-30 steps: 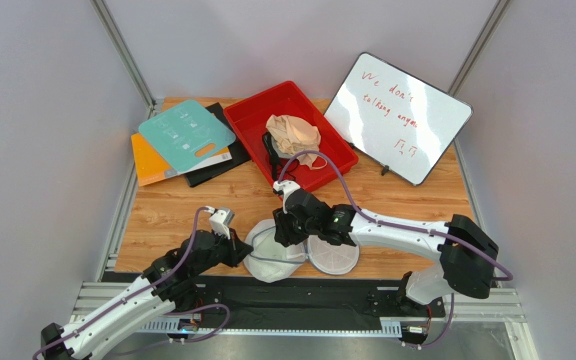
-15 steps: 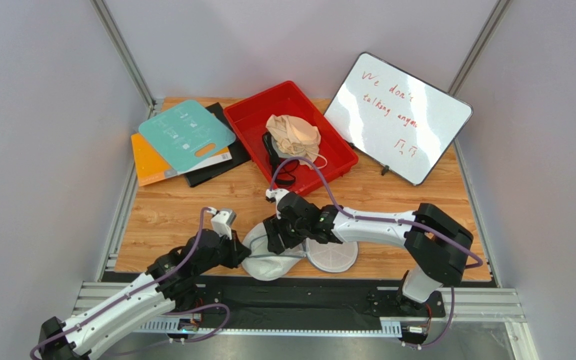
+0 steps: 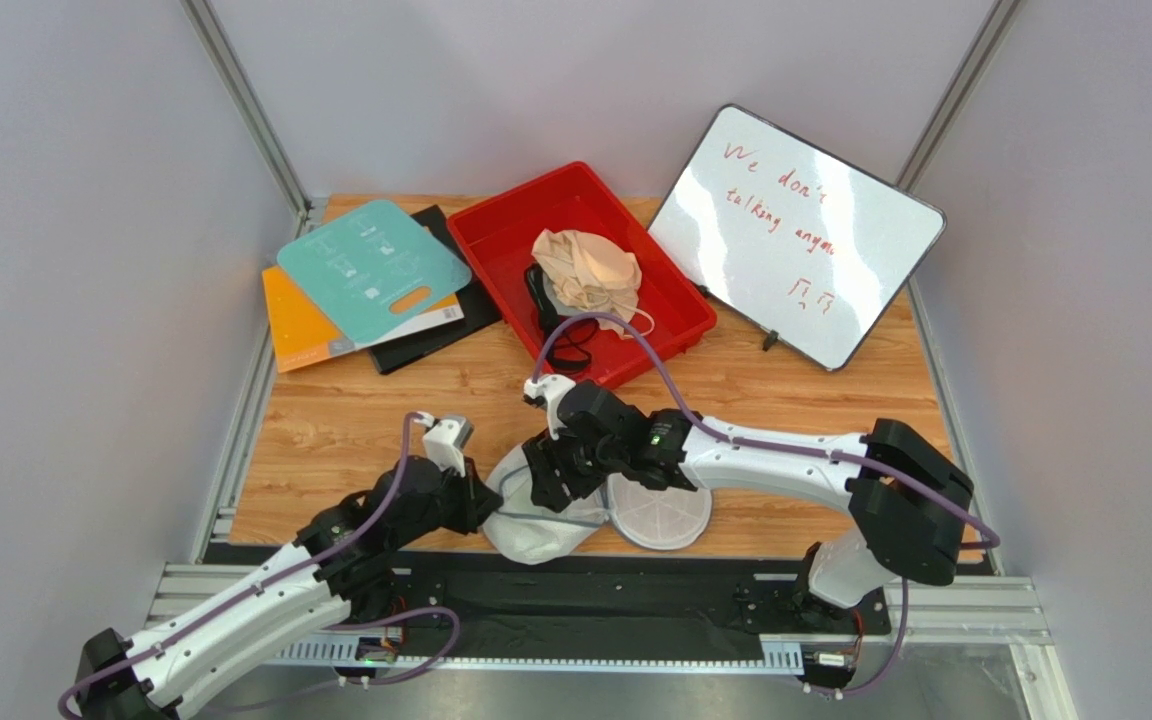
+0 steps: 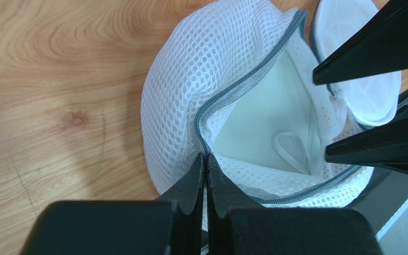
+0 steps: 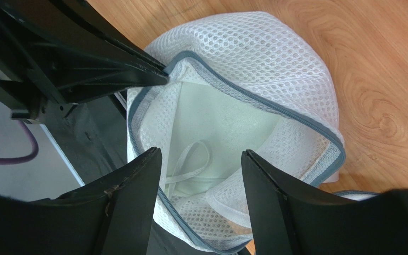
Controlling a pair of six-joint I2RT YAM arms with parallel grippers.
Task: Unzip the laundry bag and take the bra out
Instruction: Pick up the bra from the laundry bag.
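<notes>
left gripper (image 4: pixel 206 178) clamps the laundry bag (image 4: pixel 190 79) by its grey rim, lower centre; right gripper (image 5: pixel 201 154) hangs wide over the open mouth.

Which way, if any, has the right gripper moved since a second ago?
Yes. The right gripper edged toward the front, away from the red tray, over the laundry bag.

Bright, even, diffuse light from above, faint soft shadow on the wooden surface (image 4: pixel 57 64) beside the laundry bag (image 4: pixel 179 95), wrist views sharp

White honeycomb-mesh laundry bag (image 4: pixel 190 79), grey zipper band (image 4: pixel 198 125), red tray (image 3: pixel 500 248), teal folder (image 3: pixel 372 267), wood-grain table (image 3: pixel 387 405), black fingers (image 5: pixel 275 202)
</notes>
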